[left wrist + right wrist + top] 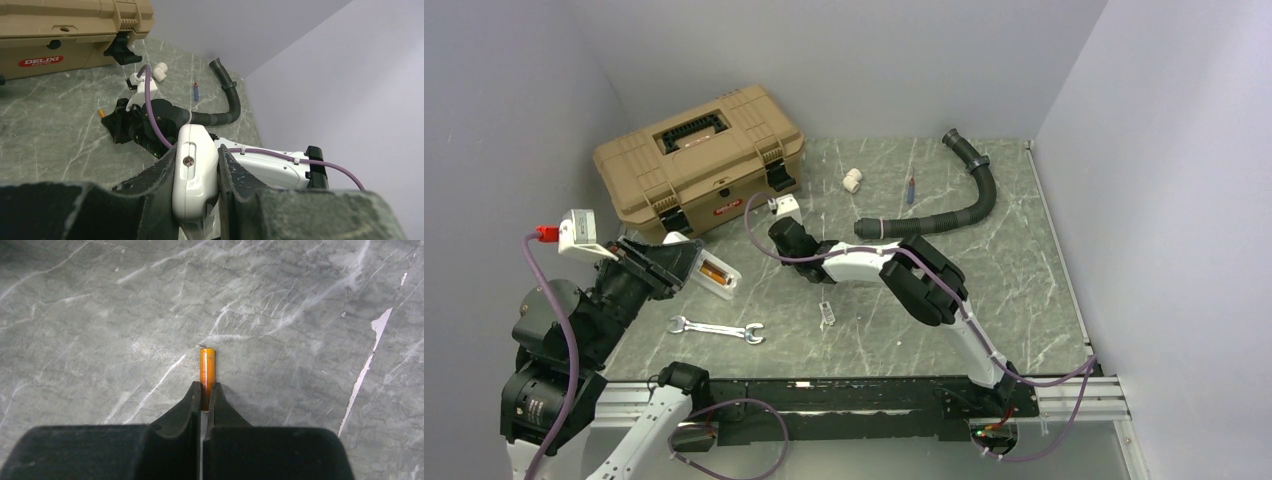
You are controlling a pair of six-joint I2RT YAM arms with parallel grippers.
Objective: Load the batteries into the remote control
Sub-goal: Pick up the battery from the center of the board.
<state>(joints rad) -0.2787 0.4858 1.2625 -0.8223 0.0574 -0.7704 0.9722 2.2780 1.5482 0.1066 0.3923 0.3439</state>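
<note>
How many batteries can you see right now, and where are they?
2. One battery is pinched in the right pincer; the other battery lies in the remote control clamped by the left pincer. Others may be hidden.

High overview, close wrist views; shared battery [207,372]

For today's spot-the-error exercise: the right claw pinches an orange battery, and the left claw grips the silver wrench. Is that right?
Not quite. The left claw grips the white remote control, not the silver wrench, which lies on the table, as the top external view shows. The right claw does pinch an orange battery.
</note>
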